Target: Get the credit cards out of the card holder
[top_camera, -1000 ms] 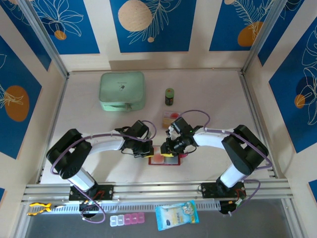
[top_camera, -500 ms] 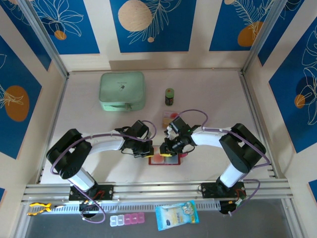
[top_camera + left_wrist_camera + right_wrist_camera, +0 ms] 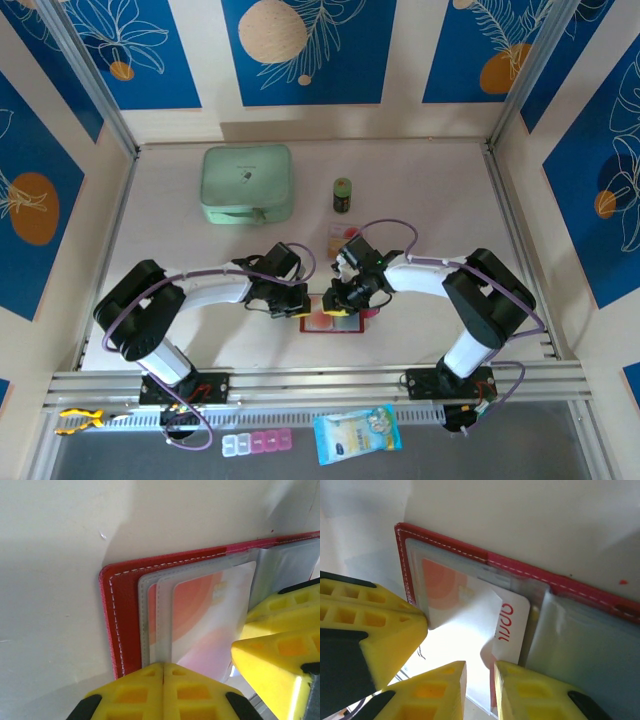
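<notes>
Stitching (image 3: pixel 113 615) rims red card holder (image 3: pixel 129 605); left gripper (image 3: pixel 163 669) closed, right gripper (image 3: pixel 480 669) seemingly ajar, empty

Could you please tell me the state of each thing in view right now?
card holder: open, lying flat.
credit card: skewed, partly pulled out.
left end effector: shut, at holder's edge.
right end effector: slightly open over card.
green case: closed.
jar: upright, capped.
</notes>
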{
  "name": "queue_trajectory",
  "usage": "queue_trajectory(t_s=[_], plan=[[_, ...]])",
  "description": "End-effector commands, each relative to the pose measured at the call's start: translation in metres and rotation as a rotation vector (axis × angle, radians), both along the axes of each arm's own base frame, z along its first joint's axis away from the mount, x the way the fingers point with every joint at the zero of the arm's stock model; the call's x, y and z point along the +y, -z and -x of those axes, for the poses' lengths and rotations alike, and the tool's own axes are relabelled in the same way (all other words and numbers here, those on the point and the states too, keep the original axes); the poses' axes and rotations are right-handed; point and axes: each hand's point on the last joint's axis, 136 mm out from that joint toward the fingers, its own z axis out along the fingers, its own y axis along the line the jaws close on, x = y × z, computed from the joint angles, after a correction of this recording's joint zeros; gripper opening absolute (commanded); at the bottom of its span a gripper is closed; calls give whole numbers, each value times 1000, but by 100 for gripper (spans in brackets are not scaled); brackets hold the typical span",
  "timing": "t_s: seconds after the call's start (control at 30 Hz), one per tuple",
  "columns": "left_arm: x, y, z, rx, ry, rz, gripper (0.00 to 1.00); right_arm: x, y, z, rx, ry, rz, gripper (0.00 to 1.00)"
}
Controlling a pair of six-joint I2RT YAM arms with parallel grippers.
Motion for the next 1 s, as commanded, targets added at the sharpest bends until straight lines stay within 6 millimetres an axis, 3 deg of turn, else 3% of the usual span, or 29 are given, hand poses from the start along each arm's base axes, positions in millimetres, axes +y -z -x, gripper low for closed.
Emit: queue_trajectory(t_s=[0.0,0.2,0.43,0.6,0.97], plan=[[17,13,4,24,-9,-83,6,-11,2,2,-8,-7,70,23],[14,7,1,13,-9,-69,6,-2,-12,2,-27,-22,16,23],[2,-14,-8,-22,1,-20,6,-4,-25,0,-49,-1,-9,23],[-9,-18,-5,-18,20,5,5,-10,-22,0,-33,27,-10,23],[-15,-3,3,18,35,5,3,-16,-8,2,6,45,-1,24]])
